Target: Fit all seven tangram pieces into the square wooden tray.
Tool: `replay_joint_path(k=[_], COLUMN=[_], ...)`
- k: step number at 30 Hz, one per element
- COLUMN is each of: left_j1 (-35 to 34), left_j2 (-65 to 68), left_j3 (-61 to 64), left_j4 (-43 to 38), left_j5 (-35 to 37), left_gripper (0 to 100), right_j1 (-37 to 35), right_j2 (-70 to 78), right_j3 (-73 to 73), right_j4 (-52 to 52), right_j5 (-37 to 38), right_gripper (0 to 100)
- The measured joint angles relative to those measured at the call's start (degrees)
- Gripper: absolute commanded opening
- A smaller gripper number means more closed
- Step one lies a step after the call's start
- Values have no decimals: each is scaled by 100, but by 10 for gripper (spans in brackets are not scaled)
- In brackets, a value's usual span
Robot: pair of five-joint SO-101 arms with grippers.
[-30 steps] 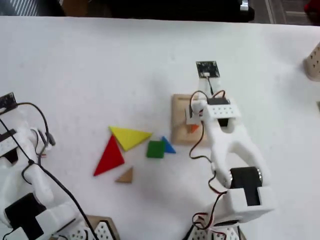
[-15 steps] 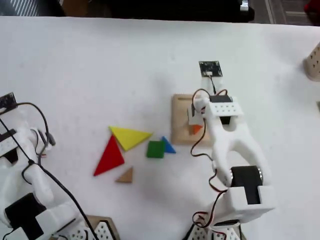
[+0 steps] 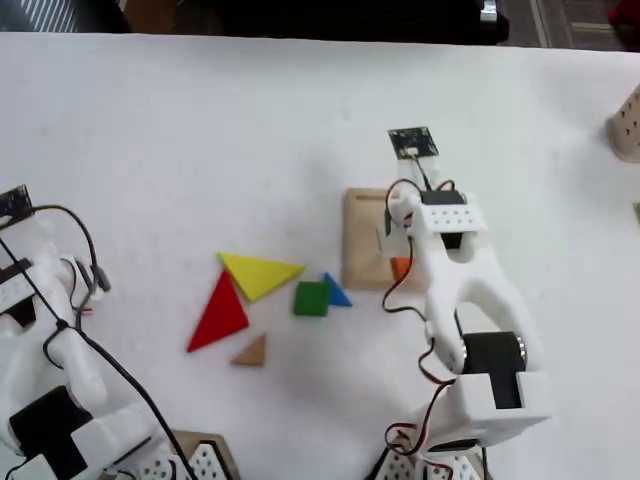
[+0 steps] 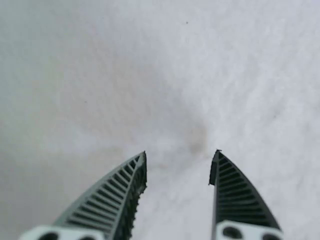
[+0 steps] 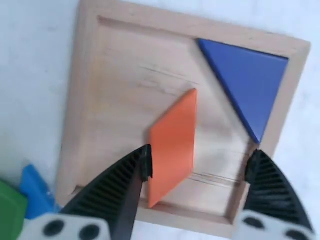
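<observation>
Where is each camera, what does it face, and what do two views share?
High view: above, looking down on table, tray, left arm, right arm.
Left wrist view: on left arm, facing table; open left gripper.
Right wrist view: on right arm, facing tray; open right gripper.
Shared, high and right wrist views: tray, orange piece.

White table point(image 3: 200, 130), dark strip of room point(image 3: 300, 18) beyond its far edge, pale perforated block point(image 3: 626, 125) at one side.
</observation>
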Motion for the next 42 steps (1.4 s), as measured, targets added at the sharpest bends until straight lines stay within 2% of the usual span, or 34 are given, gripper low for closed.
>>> replay_joint_path(k=[7,9,12,15,18,21,25,27,29,33,36,39,42], left_j1=[0,0,26,360,791,1327,2347,3051,3842,5371,6145,6743,7358], left_j2=[0,0,0,0,0,0,0,0,0,0,0,0,0], left_j3=[0,0,0,-132,-818,-1776,-3209,-3859,-4413,-4747,-4633,-4167,-3420], left_j4=[0,0,0,167,879,2101,3771,4273,4431,4185,3657,2708,1380], left_j5=[0,0,0,0,0,158,545,818,1108,1301,1222,1143,1143], left_gripper=[211,211,210,201,114,45,42,42,42,46,42,42,42], right_j1=[378,580,897,1204,1442,1582,1855,2057,2321,2602,2655,2637,2655], right_j2=[-563,-695,-747,-747,-765,-765,-765,-765,-765,-765,-765,-765,-765], right_j3=[0,26,193,290,554,756,914,1037,1196,1363,1371,1371,1371], right_j4=[492,527,492,475,475,475,475,431,299,176,176,141,97], right_j5=[-44,-290,-431,-431,-264,114,422,475,484,492,492,492,492], right_gripper=[8,38,16,18,18,18,18,18,18,18,18,18,18])
